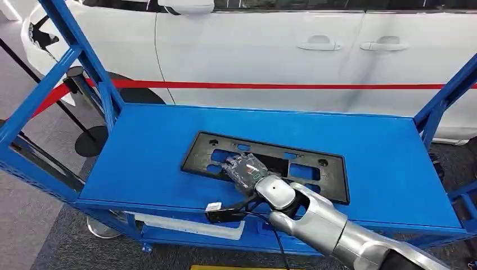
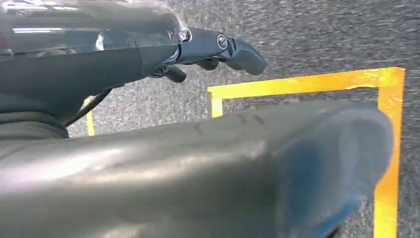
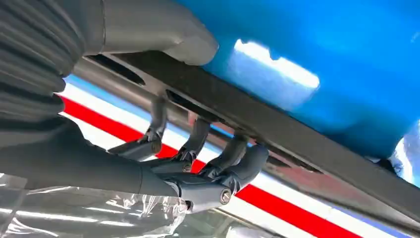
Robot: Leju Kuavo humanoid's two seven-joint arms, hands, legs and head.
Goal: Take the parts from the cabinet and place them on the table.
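- Right hand (image 1: 246, 170) grips the flat black plastic frame with cut-outs (image 1: 264, 164), thumb (image 3: 163, 29) against one face and fingers (image 3: 233, 153) curled on the other.
- That frame is held tilted near the front edge of the blue metal cart top (image 1: 371, 152).
- Left hand (image 2: 218, 49) hangs over grey carpet (image 2: 307, 39) with yellow tape (image 2: 302, 84), fingers open, holding nothing.
- Beyond the cart, a white car (image 1: 270, 50).

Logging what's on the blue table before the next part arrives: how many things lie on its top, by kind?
Black plastic frame: 1, held tilted on the blue table, with the right hand gripping its near edge.
Total: 1
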